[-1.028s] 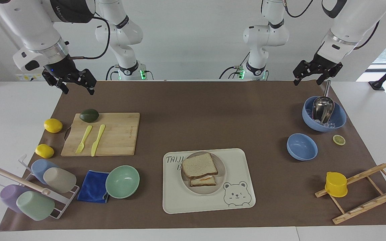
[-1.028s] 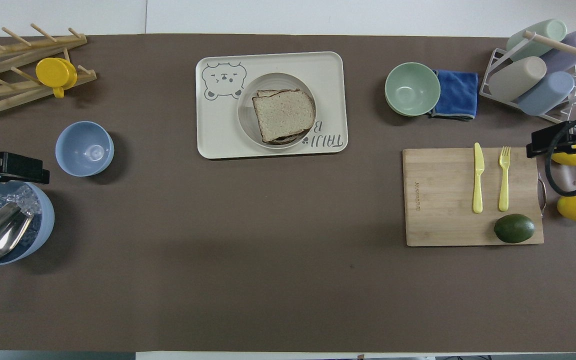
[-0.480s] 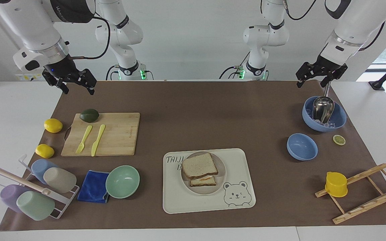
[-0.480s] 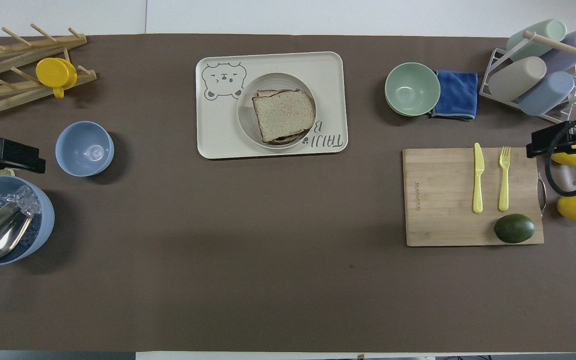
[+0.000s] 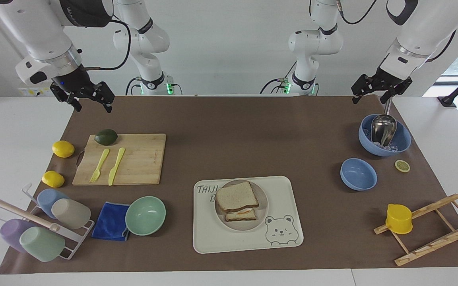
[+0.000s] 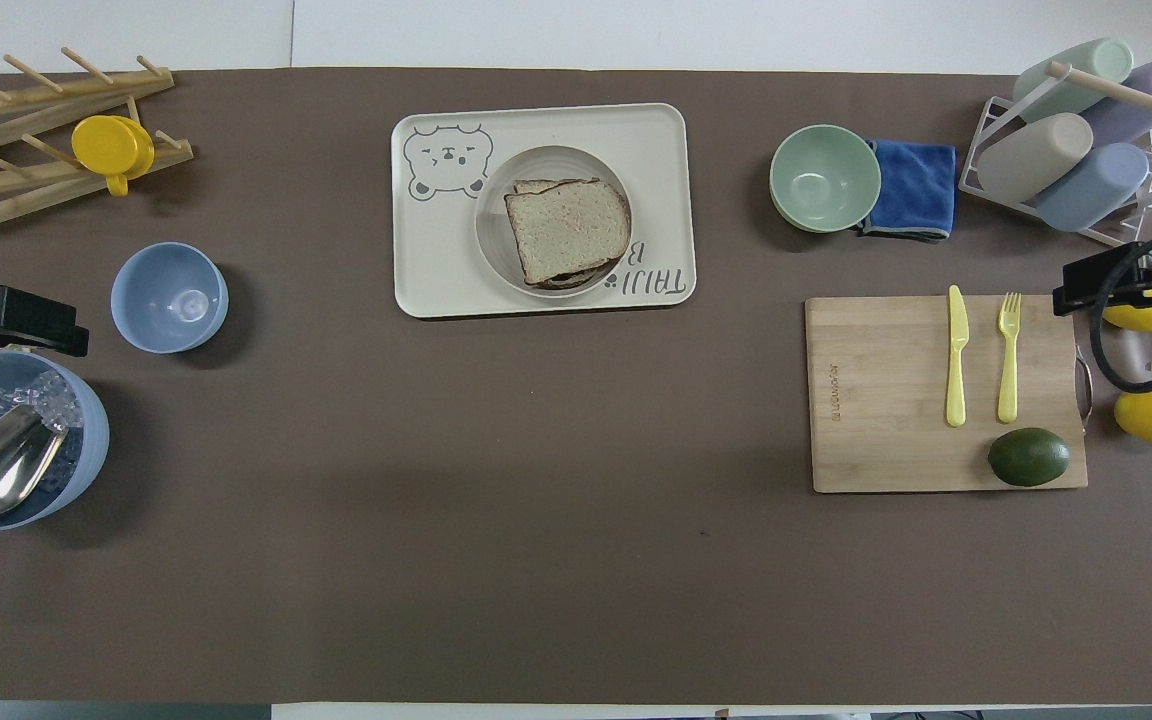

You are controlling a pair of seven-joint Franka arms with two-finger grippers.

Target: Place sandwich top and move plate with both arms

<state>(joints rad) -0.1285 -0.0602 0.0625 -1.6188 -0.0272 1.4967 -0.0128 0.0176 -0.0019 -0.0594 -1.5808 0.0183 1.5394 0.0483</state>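
Two glossy white jointed arms with black collars, looping black cables, green base lights, and black two-finger grippers: left gripper (image 5: 381, 89), right gripper (image 5: 82, 97).

A brown mat (image 5: 229, 131) covers the white table (image 5: 18, 131). The cream tray (image 5: 284, 190) carries a grey bear drawing; the plate (image 5: 261, 216) on it is beige-grey, the top bread slice (image 5: 236, 197) light brown with darker crust. Nearby colours — mint-green bowl (image 5: 145, 215), blue cloth (image 5: 111, 221), two yellow lemons (image 5: 63, 149), dark green avocado (image 5: 106, 137), yellow cup (image 5: 398, 219).
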